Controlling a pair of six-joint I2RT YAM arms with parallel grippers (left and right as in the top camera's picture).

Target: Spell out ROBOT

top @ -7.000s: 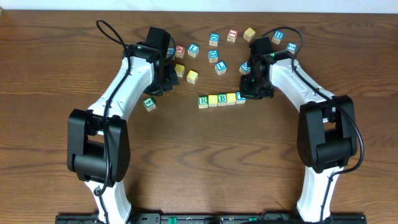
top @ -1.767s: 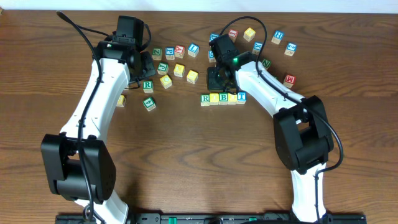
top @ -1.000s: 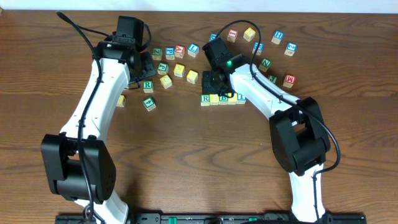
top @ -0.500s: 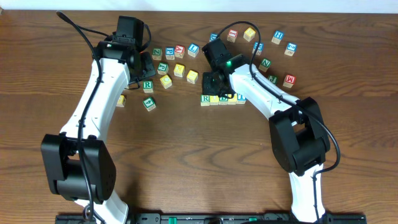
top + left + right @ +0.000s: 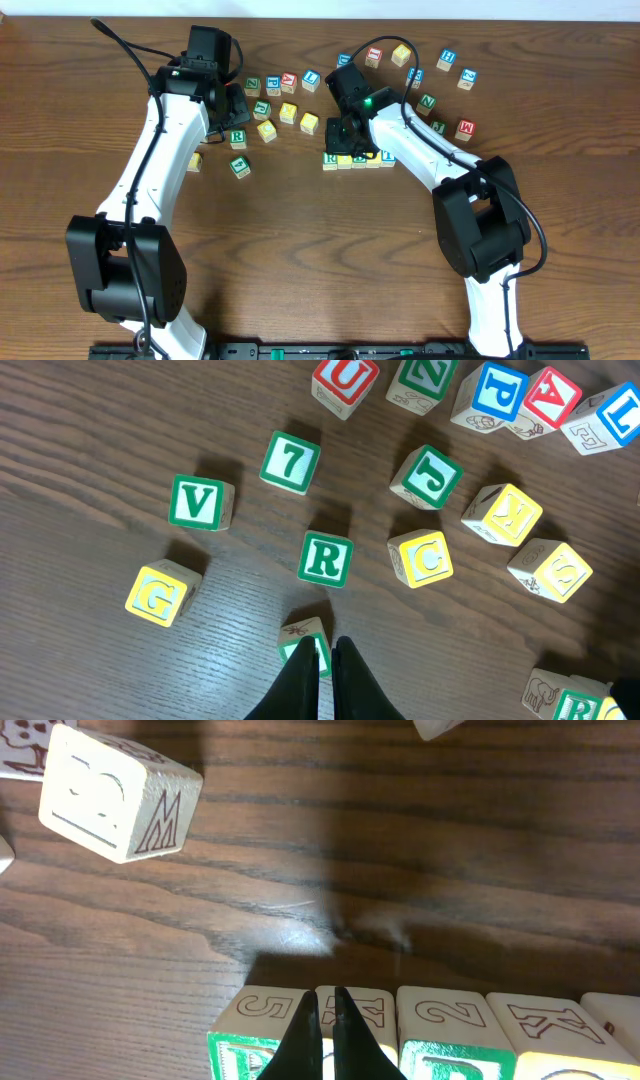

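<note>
The five-block row (image 5: 372,157), green R (image 5: 330,160) to blue T (image 5: 387,155), sits just beneath the right pincer (image 5: 323,992), clenched empty, so the word looks finished bar nudging straight; the left pincer (image 5: 322,645), likewise clenched empty, hangs over spare blocks (image 5: 325,558).

gripper (image 5: 327,652), fingers together, beside a green-topped cube (image 5: 297,636).

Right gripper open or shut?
Shut. The right gripper has its fingers pressed together, nothing between them, tips over the cube row.
</note>
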